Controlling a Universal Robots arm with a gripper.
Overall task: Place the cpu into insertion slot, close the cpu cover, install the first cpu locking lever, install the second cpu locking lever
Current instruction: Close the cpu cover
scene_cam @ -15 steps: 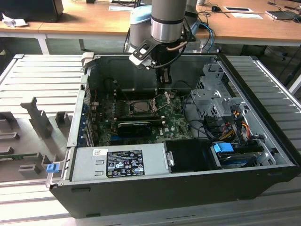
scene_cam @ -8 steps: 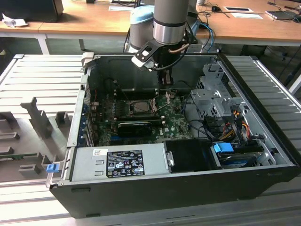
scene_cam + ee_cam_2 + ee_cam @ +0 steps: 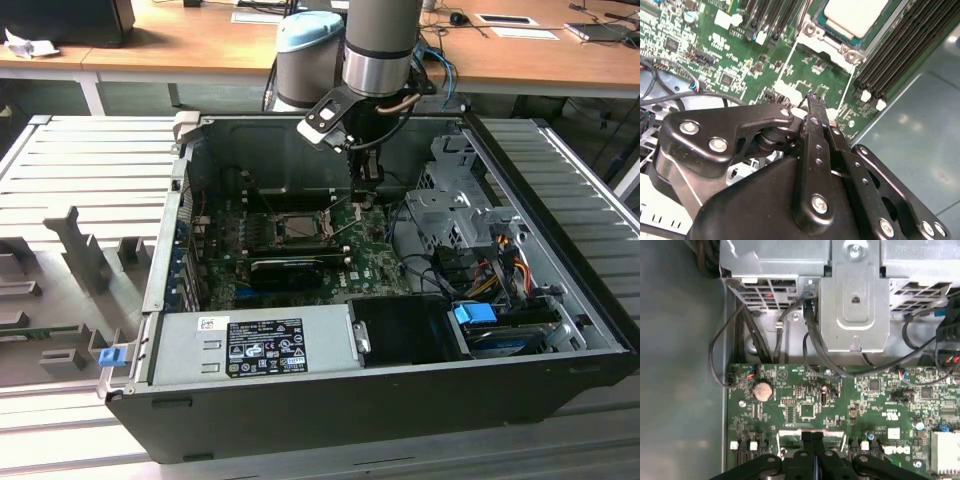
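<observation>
the gripper [image 3: 814, 100] has its two black fingers [image 3: 816, 135] pressed together, tip against tip, and nothing is seen between them. in the first wrist view the gripper [image 3: 813, 437] is again closed, over the green motherboard [image 3: 840, 400]. whether the tips touch the board i cannot tell.

in the second wrist view the cpu [image 3: 855, 15] lies past the fingertips, apart from them, with a bare part of green board between. it is pale and flat and sits inside the insertion slot [image 3: 812, 31], whose metal frame goes around its edge. just beside the slot run long dark memory slots [image 3: 900, 50].

in the exterior view the gripper [image 3: 366, 175] hangs from the arm [image 3: 380, 40] over the motherboard [image 3: 375, 262], near the insertion slot [image 3: 300, 228] but on the exterior view's right of it, not above it.

further out, the first wrist view shows a round battery [image 3: 762, 390] on the board, black cables [image 3: 765, 347] and a metal drive cage [image 3: 855, 305]. the board lies in an open computer case [image 3: 400, 400], with a grey power supply [image 3: 260, 345] along its near side. behind the case stand wooden desks [image 3: 200, 40].
</observation>
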